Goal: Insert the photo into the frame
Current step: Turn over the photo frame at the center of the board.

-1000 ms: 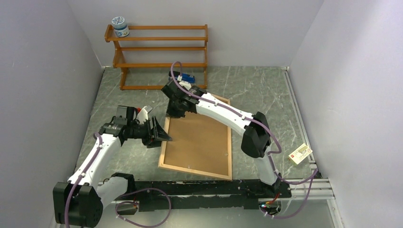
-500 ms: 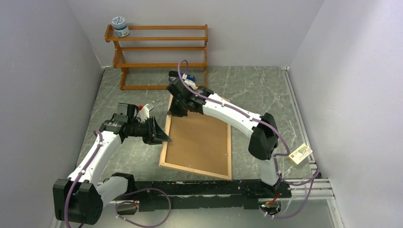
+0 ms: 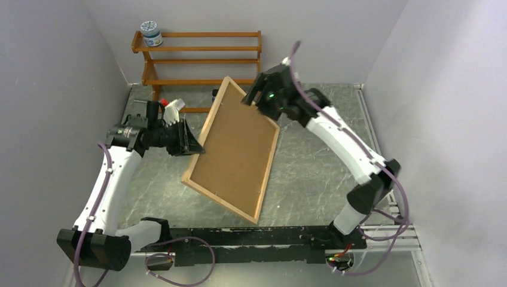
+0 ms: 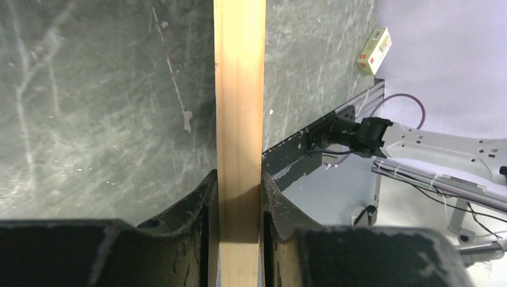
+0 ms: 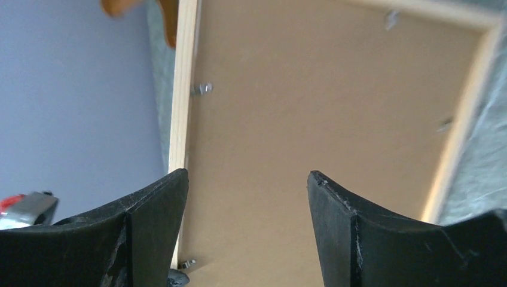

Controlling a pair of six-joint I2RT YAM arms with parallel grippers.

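since the earlier frame the frame [image 3: 220,201] has come up further and still stands tilted in the middle of the overhead view. both arms have swung up with it, the right one to the upper middle.

the left gripper [image 3: 194,146] sits at centre left of the overhead view, pinching the frame's long left edge. in the left wrist view the left gripper [image 4: 239,179] has both fingers [image 4: 200,203] pressed against the pale wood strip [image 4: 239,89] that runs up the middle. the right gripper [image 3: 254,95] is just beside the frame's upper edge. in the right wrist view the right gripper [image 5: 245,179] is spread wide with nothing between its fingers [image 5: 152,206], and the brown backing board [image 5: 323,107] fills the space beyond them. whether it touches the wood i cannot tell.

the frame shows its back, with the backing board [image 3: 236,146] facing the overhead camera. its top edge leans toward the upper left and its lower corner points to the lower middle. whether that corner rests on the table is unclear.

behind it, at upper left, is a wooden shelf rack [image 3: 203,60] with a small jar [image 3: 150,33] on its top shelf. a small box [image 4: 373,51] lies at upper right of the left wrist view.
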